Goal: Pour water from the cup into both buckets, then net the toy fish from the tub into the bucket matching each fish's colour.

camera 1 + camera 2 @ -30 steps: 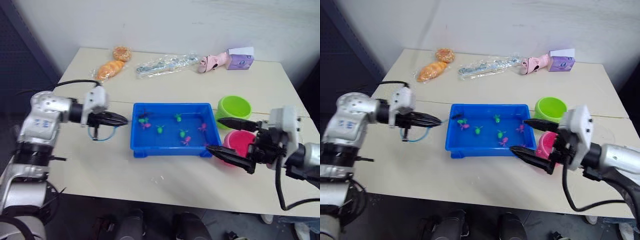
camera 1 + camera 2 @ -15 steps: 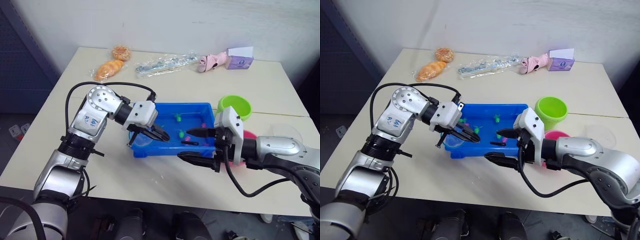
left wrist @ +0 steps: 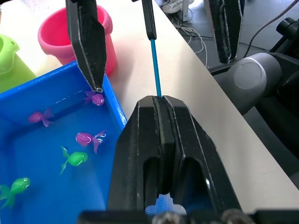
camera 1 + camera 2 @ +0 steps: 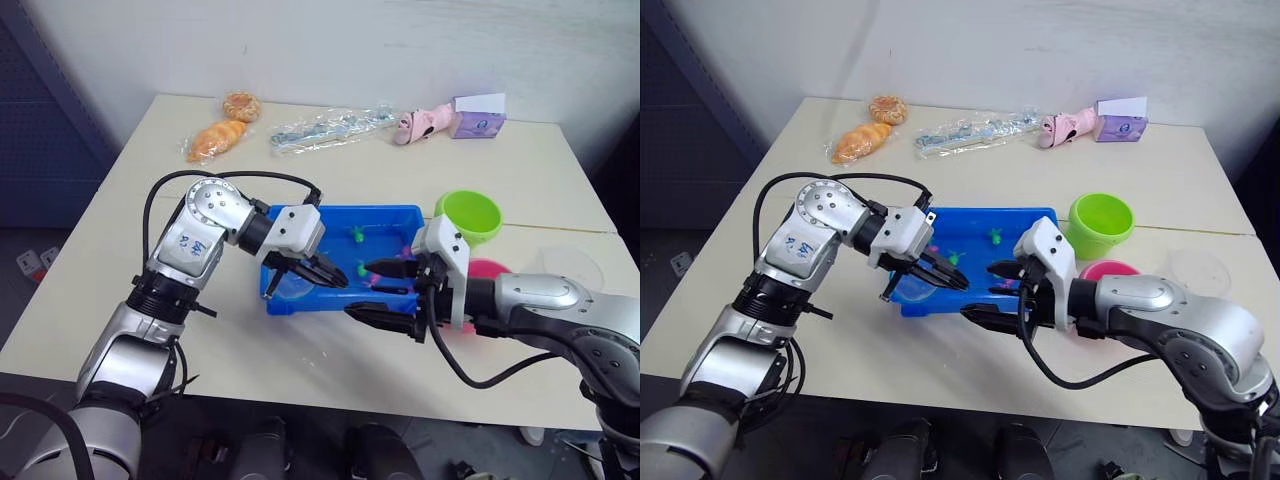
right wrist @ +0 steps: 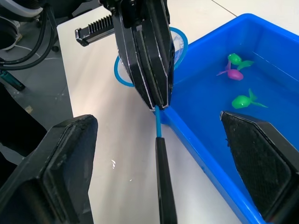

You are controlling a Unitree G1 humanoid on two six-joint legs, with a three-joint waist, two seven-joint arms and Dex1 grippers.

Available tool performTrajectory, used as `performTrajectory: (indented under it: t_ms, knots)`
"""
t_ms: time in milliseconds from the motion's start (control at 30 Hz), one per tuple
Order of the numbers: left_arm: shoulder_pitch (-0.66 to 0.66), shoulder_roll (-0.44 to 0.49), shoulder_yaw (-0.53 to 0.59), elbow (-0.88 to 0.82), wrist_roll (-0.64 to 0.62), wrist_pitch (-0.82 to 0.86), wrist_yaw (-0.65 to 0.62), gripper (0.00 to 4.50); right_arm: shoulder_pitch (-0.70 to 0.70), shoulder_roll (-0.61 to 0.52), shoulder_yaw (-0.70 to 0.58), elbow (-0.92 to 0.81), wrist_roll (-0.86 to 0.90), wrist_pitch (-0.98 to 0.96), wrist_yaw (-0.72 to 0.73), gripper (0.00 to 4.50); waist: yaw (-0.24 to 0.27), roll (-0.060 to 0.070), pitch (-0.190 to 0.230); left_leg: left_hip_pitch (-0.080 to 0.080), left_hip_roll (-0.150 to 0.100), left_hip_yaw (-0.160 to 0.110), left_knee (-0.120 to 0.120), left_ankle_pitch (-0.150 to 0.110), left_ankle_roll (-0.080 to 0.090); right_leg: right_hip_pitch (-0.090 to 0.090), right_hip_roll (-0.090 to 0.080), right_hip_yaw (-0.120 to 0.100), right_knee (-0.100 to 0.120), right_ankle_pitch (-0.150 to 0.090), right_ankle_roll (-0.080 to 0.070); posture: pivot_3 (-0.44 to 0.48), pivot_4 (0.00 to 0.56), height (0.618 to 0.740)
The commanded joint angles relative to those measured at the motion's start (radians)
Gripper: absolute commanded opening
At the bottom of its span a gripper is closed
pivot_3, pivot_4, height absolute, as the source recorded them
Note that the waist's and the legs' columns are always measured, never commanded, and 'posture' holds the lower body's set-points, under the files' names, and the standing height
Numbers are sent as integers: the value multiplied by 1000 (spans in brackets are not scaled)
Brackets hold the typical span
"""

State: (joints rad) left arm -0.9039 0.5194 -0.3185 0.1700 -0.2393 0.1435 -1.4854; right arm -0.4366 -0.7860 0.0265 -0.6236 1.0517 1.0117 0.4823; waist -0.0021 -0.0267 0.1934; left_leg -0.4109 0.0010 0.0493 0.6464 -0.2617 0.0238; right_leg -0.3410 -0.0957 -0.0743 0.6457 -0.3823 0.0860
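My left claw [image 4: 336, 280] is clamped on the thin stick of the small blue-rimmed net [image 5: 160, 122], whose free end lies between my right claw's [image 4: 381, 290] spread fingers beside the shallow blue plastic tub [image 4: 385, 215]; closing off-line risks dropping it.

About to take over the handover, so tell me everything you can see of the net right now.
The net has a round blue-rimmed hoop with pale fine mesh and a thin stick handle, blue near the hoop and dark at its free end. The left gripper is shut on the handle close to the hoop. The hoop sits by the near left corner of the tub. The handle points toward the right gripper, whose fingers stand wide open on either side of the dark end without touching it.
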Motion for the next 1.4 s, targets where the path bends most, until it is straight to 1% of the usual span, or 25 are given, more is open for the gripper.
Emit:
performTrajectory:
  t_ms: [33, 100, 133, 167, 200, 400, 433, 600, 667, 700, 800, 833, 900, 933, 967, 1067, 1133, 1233, 1300, 1400]
  knots:
    - [1, 7, 13, -43, -3, 3, 5, 45, -21, 5, -11, -14, 11, 5, 20, 4500, 0, 0, 0, 0, 0, 0, 0, 0, 0, 0, 0, 0, 0, 0, 0, 0, 150, 740]
    - [4, 9, 12, -49, 0, 5, 7, 45, -24, 7, -9, -13, 9, 10, 24, 4500, 1, 0, 0, 0, 0, 0, 0, 0, 0, 0, 0, 0, 0, 0, 0, 0, 150, 740]
    - [4, 10, 12, -50, 2, 6, 8, 0, -25, 8, -9, -12, 9, 13, 24, 3939, 1, 0, 0, 0, 0, 0, 0, 0, 0, 0, 0, 0, 0, 0, 0, 0, 150, 740]
    - [4, 10, 12, -50, 3, 6, 10, 0, -25, 9, -9, -11, 9, 16, 25, 3754, 1, 0, 0, 0, 0, 0, 0, 0, 0, 0, 0, 0, 0, 0, 0, 0, 150, 740]
    - [4, 10, 12, -50, 4, 7, 11, 0, -26, 10, -9, -11, 9, 19, 26, 3312, 1, 0, 0, 0, 0, 0, 0, 0, 0, 0, 0, 0, 0, 0, 0, 0, 150, 740]
    - [3, 11, 13, -50, 10, 2, 16, 0, -25, 12, -11, -9, 3, 28, 34, 314, 0, 0, 0, 0, 0, 0, 0, 0, 0, 0, 0, 0, 0, 0, 0, 0, 150, 740]
    - [3, 10, 14, -50, 10, 3, 17, 0, -24, 13, -12, -9, 1, 29, 36, 92, 1, 0, 0, 0, 0, 0, 0, 0, 0, 0, 0, 0, 0, 0, 0, 0, 150, 740]
    - [12, 6, 22, -67, -16, 41, 17, 0, -6, 14, -22, -18, -16, 14, 38, 92, 0, 0, 0, 0, 0, 0, 0, 0, 0, 0, 0, 0, 0, 0, 0, 0, 150, 740]
    - [22, 0, 57, -82, -57, 68, 28, 680, 3, 14, -27, -26, -35, -7, 43, 0, 0, 0, 0, 0, 0, 0, 0, 0, 0, 0, 0, 0, 0, 0, 0, 0, 150, 740]
    - [27, -5, 76, -88, -73, 69, 38, 926, 7, 14, -28, -31, -45, -18, 45, 0, 1, 0, 0, 0, 0, 0, 0, 0, 0, 0, 0, 0, 0, 0, 0, 0, 150, 740]
    - [18, -17, 196, -69, -191, 122, 67, 2233, 32, 0, -55, -50, -83, -69, 66, 0, 0, 0, 0, -1, 0, -1, 0, 0, 0, 0, 0, 0, 0, 0, 0, 0, 150, 740]
    - [4, -12, 260, -23, -227, 112, 77, 2716, 48, -27, -86, -56, -100, -94, 93, 0, -1, 0, 0, -1, 0, -1, 1, 0, 0, 0, 0, 0, 0, 0, 0, 0, 150, 740]
    - [-10, 29, 336, 55, -246, 114, 95, 3606, 82, -77, -150, -59, -131, -132, 140, 0, 1, 1, 1, -1, 0, -1, 1, 0, 0, 0, 0, -1, 1, 0, 0, 0, 150, 740]
    - [-13, 45, 354, 79, -248, 120, 101, 3983, 96, -94, -171, -59, -141, -149, 157, 0, -1, 1, 1, -1, 0, -1, 1, 0, 0, 0, 0, -1, 0, 0, 0, 0, 150, 740]
    - [-6, 72, 371, 105, -247, 132, 102, 4461, 120, -128, -198, -51, -172, -179, 189, 0, -2, 1, 1, 0, 0, -1, 1, 0, 0, 0, 0, -1, 0, 0, 0, 0, 150, 740]
    - [39, 140, 402, 174, -223, 125, 96, 4461, 184, -221, -259, 1, -298, -300, 293, 0, 1, 2, 1, 1, -1, 0, 0, 0, 0, 0, 0, -2, 0, 0, 0, 0, 150, 740]
    - [79, 157, 406, 188, -216, 111, 93, 4461, 197, -248, -267, 46, -382, -377, 313, 0, 1, 2, 1, 1, -1, 0, 0, 0, 0, 1, 0, -1, 0, 0, 0, 0, 150, 740]
    - [151, 156, 400, 171, -203, 96, 115, 4461, 186, -279, -242, 113, -497, -469, 340, 0, 1, 2, 1, 0, -1, 0, 1, 0, 0, 1, 0, -1, 0, 0, 1, 0, 150, 740]
    - [226, 142, 388, 127, -191, 84, 138, 4461, 151, -306, -198, 176, -596, -532, 348, 0, 0, 2, 1, 1, -1, 0, 1, 0, 0, 1, -1, 0, 0, 0, 1, 0, 150, 740]
    - [288, 120, 383, 64, -197, 93, 175, 4461, 105, -318, -150, 239, -681, -586, 361, 0, 0, 2, 1, 1, -1, 0, 1, 0, 0, 1, -1, 0, 0, 0, 1, 0, 150, 740]
